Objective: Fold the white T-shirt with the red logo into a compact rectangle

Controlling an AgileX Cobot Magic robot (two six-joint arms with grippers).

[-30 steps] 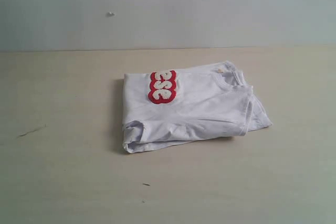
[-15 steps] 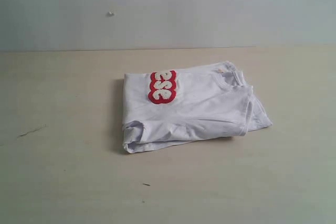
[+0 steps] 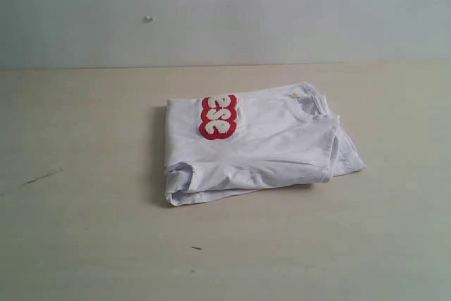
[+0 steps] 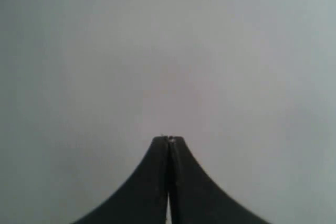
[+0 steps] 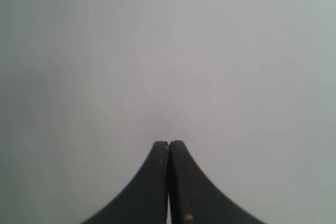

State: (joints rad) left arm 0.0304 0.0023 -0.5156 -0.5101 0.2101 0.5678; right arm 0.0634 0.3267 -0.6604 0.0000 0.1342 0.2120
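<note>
White cotton T-shirt: folded rectangle on beige table
Red fuzzy logo: facing up
Left gripper: clenched, empty
Right gripper: clenched, empty

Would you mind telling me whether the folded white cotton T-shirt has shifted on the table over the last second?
No. The folded white cotton T-shirt lies at the same spot relative to the dark speck on the beige table.

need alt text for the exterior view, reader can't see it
A white T-shirt lies folded into a rough rectangle near the middle of a pale table, its red logo facing up toward its far left and the collar at the right. A plain pale wall stands behind; no robot arm is in view.
</note>
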